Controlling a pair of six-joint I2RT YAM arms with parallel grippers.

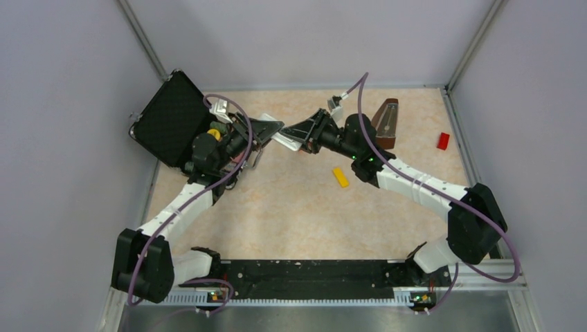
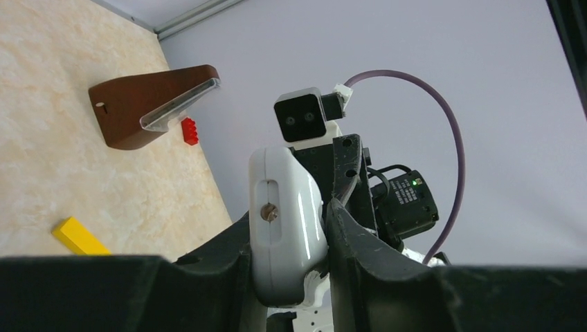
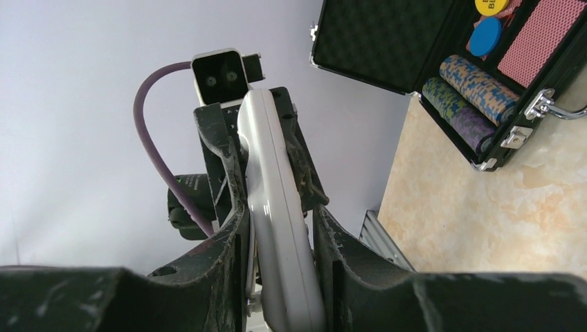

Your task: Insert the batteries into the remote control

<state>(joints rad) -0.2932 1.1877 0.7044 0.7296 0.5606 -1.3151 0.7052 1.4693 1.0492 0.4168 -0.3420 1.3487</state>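
The remote control [image 1: 284, 140], a slim white bar, hangs in the air between both arms at the back of the table. My left gripper [image 1: 268, 131] grips its left end, and in the left wrist view both fingers press the white body [image 2: 284, 194] of the remote from either side, the gripper [image 2: 287, 225] shut on it. My right gripper [image 1: 302, 133] grips the other end. In the right wrist view the remote [image 3: 266, 152] runs edge-on between the fingers of that gripper [image 3: 279, 228], which touch it on both sides. The batteries are out of view.
An open black case [image 1: 173, 117] with poker chips and cards [image 3: 477, 83] stands at the back left. A brown metronome [image 1: 385, 123] [image 2: 149, 104] is at the back right, a red block [image 1: 443, 141] [image 2: 189, 131] beyond it, and a yellow block [image 1: 340, 176] [image 2: 79, 236] mid-table. Walls enclose three sides.
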